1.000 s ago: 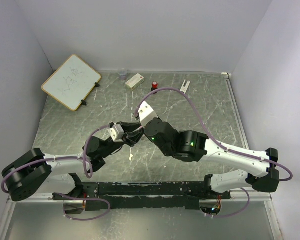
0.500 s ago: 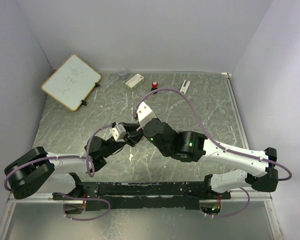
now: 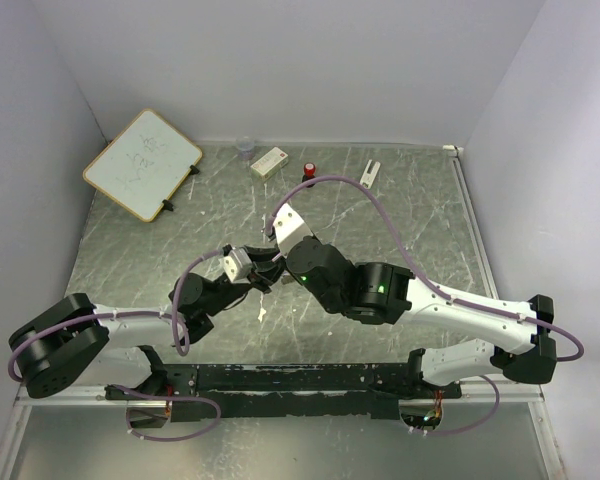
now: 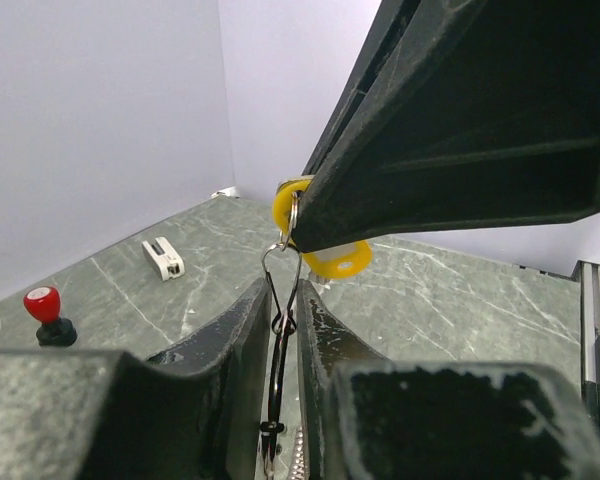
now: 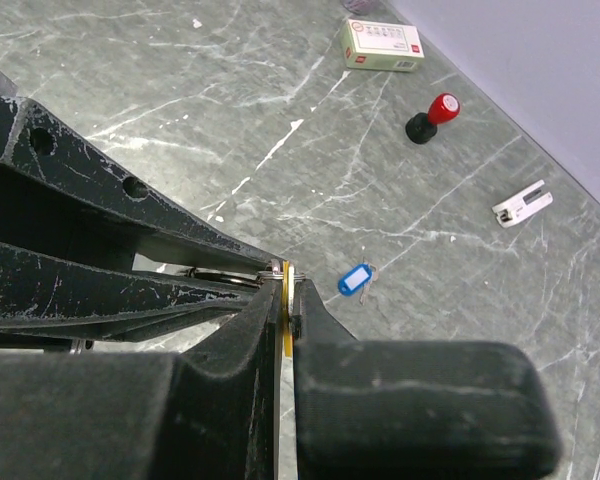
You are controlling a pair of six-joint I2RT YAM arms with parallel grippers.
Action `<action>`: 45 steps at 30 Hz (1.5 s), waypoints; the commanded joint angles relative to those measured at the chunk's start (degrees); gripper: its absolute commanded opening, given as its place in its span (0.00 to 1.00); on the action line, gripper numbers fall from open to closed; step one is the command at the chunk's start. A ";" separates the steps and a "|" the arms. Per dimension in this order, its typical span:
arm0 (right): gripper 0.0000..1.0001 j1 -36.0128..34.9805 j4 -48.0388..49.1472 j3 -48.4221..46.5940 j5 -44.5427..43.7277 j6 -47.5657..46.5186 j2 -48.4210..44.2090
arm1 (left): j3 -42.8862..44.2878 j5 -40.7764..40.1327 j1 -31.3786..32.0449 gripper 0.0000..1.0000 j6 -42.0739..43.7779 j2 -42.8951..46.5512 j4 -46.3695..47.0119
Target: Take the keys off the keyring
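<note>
The right gripper (image 5: 286, 292) pinches the mostly hidden yellow-headed key (image 4: 340, 262) — whether the left gripper (image 4: 282, 292) clamps the keyring (image 4: 294, 218), we cannot tell.

No legible text (whiteboard (image 3: 142, 163) scrawl unreadable).
</note>
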State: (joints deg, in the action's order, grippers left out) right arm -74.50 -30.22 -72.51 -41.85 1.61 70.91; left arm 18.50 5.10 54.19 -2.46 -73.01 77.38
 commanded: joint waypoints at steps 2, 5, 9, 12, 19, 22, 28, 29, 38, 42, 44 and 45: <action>0.00 -0.38 1.88 0.20 -1.26 -0.66 0.11 | 1.04 -1.26 0.61 0.24 0.63 0.58 3.30; 0.00 -0.38 1.87 0.26 -1.42 -0.64 0.11 | 0.63 -1.67 0.68 0.23 0.74 0.87 3.74; 0.00 -0.38 2.08 0.43 -1.53 -0.64 -0.16 | 0.61 -1.64 0.79 0.19 1.37 1.52 2.80; 0.00 -0.36 2.16 0.40 -1.78 -0.64 -0.05 | 0.70 -1.53 0.87 0.14 1.74 1.97 2.06; 0.00 -0.38 2.00 0.61 -2.90 -0.51 -0.35 | -0.83 -2.64 1.39 0.07 3.40 3.45 1.88; 0.00 -0.38 2.08 0.68 -3.62 -0.44 -0.81 | -1.23 -2.78 1.52 0.07 4.05 3.89 1.60; 0.00 -0.39 1.96 0.44 -5.57 -0.18 -1.66 | -0.92 -2.88 1.86 0.07 5.58 4.45 -1.37; 0.00 -0.38 1.88 0.33 -5.61 -0.28 -1.99 | -0.73 -3.13 1.94 0.07 6.24 4.46 -2.48; 0.00 -0.41 0.59 -0.15 -5.84 0.32 -2.56 | -1.75 -3.60 2.67 0.07 10.24 5.73 -5.82; 0.00 -0.38 0.00 -0.61 -5.52 0.57 -1.95 | -2.10 -3.07 2.72 0.09 9.81 6.72 -5.30; 0.00 -0.41 -0.18 -0.74 -5.25 0.68 -1.69 | -2.17 -3.11 2.67 0.12 9.69 6.59 -4.65; 0.00 -0.36 -0.14 -0.78 -5.08 0.65 -1.58 | -2.23 -3.15 2.67 0.13 9.47 6.49 -4.12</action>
State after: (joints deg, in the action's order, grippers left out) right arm -74.76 -30.76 -72.51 -44.84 1.93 70.22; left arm 17.15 2.50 56.47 6.50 -67.05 73.12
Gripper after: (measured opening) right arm 0.023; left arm 0.194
